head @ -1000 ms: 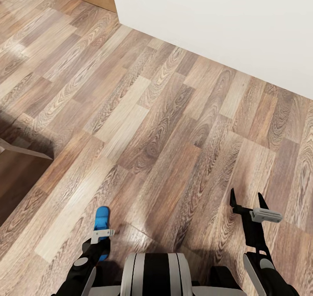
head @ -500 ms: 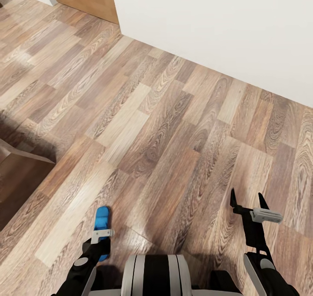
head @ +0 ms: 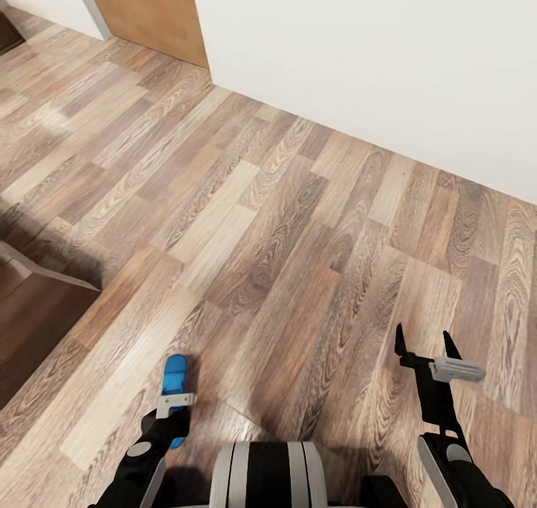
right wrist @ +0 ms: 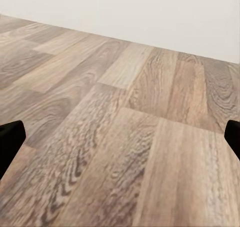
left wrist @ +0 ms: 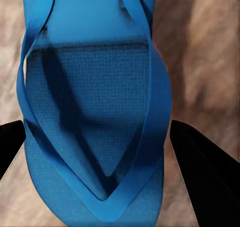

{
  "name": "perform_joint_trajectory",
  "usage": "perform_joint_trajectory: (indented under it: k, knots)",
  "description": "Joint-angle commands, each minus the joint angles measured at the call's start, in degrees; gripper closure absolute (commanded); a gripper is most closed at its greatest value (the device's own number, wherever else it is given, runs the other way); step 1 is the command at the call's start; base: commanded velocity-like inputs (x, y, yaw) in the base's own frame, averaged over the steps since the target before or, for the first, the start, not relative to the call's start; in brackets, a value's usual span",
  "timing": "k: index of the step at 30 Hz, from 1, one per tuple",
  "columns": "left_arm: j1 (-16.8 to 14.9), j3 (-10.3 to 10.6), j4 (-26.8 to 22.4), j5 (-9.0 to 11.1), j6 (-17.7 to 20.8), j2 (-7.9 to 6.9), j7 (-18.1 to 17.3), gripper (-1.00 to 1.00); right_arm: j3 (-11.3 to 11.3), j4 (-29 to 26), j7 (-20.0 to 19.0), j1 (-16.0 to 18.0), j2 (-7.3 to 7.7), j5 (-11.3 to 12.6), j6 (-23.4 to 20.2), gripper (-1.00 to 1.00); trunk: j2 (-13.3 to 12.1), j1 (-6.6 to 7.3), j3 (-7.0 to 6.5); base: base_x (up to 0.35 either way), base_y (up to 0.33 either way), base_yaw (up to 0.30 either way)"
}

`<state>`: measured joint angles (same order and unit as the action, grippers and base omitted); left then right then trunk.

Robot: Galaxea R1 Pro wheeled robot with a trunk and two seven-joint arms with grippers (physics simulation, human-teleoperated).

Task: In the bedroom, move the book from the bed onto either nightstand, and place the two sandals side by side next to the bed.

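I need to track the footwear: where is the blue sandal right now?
In the head view the blue sandal is low on the left, between the left gripper's fingers, above the wood floor.

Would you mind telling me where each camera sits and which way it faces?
Head view: from the head, down over wood floor, white wall, door; both arms, left gripper, right gripper.
Left wrist: along the fingers onto a blue sandal.
Right wrist: low across floor to wall.
Shared: the sandal, floor.
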<state>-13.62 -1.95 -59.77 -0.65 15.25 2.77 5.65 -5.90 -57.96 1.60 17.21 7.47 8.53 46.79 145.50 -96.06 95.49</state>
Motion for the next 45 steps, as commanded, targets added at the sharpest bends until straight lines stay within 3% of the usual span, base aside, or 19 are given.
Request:
perform_joint_trajectory:
  k: [1,16,20,25,27,30,31,32,34,39,42,45]
  knots:
    - [0.00,-0.07,-0.09,-0.02,0.33,0.04,0.07,1.00,0.10,0.07,0.16,0.02,0.05,0.14,0.15,-1.00,0.00,0.03,-0.20,0.000,0.000,0.000]
    - [0.00,-0.16,-0.30,0.13,0.69,-0.17,-0.27,1.00,0.10,1.01,0.09,0.02,0.09,0.22,0.07,-1.00,-0.20,0.42,-3.52,0.000,0.000,0.000]
    - [0.00,-0.25,-0.64,0.13,0.76,-0.29,-0.21,1.00,-0.09,6.74,0.07,0.01,0.70,0.27,0.10,-1.00,-0.26,0.52,-4.41,0.000,0.000,0.000]
    - [0.00,-0.35,-1.86,0.33,0.89,-0.31,-0.23,1.00,-0.15,10.08,0.07,-0.05,1.51,0.33,0.14,-1.00,-0.33,0.65,-5.52,0.000,0.000,0.000]
    - [0.00,-0.58,-2.94,1.43,1.07,-0.34,-0.68,1.00,-0.16,11.13,0.07,-0.06,1.66,0.34,0.14,-1.00,-0.35,0.70,-5.96,0.000,0.000,0.000]
    - [0.00,-1.74,-3.66,4.95,2.09,-1.09,-2.85,1.00,-0.27,12.83,-0.03,-0.07,1.80,0.34,0.11,-1.00,-0.39,0.78,-6.63,0.000,0.000,0.000]
    - [0.00,-2.36,-4.00,7.59,3.65,-2.65,-5.48,1.00,-0.43,14.88,-0.19,-0.07,2.65,0.35,0.01,-1.00,-0.41,0.80,-6.85,0.000,0.000,0.000]
    - [0.00,-2.44,-4.07,8.10,4.07,-3.13,-6.22,1.00,-0.49,15.38,-0.22,-0.07,3.07,0.35,-0.02,-1.00,-0.42,0.83,-7.07,0.000,0.000,0.000]
    - [0.00,-2.65,-4.37,9.86,5.46,-4.92,-9.57,1.00,-0.61,17.10,-0.34,-0.07,5.36,0.64,-0.32,-1.00,-0.45,0.88,-7.51,0.000,0.000,0.000]
    - [0.00,-2.78,-4.55,11.64,6.46,-6.25,-13.83,1.00,-0.76,18.39,-0.38,-0.07,8.26,0.93,-1.03,-1.00,-0.51,1.01,-8.62,0.000,0.000,0.000]
    - [0.00,-2.79,-4.56,11.78,6.52,-6.33,-14.12,1.00,-0.77,18.43,-0.43,-0.07,8.57,0.90,-3.37,-1.00,-0.55,1.09,-9.28,0.000,0.000,0.000]
    - [0.00,-2.79,-4.58,11.88,6.59,-6.36,-14.22,1.00,-0.78,18.27,-0.45,-0.07,8.67,0.87,-8.67,-1.00,-0.59,1.17,-9.95,0.000,0.000,0.000]
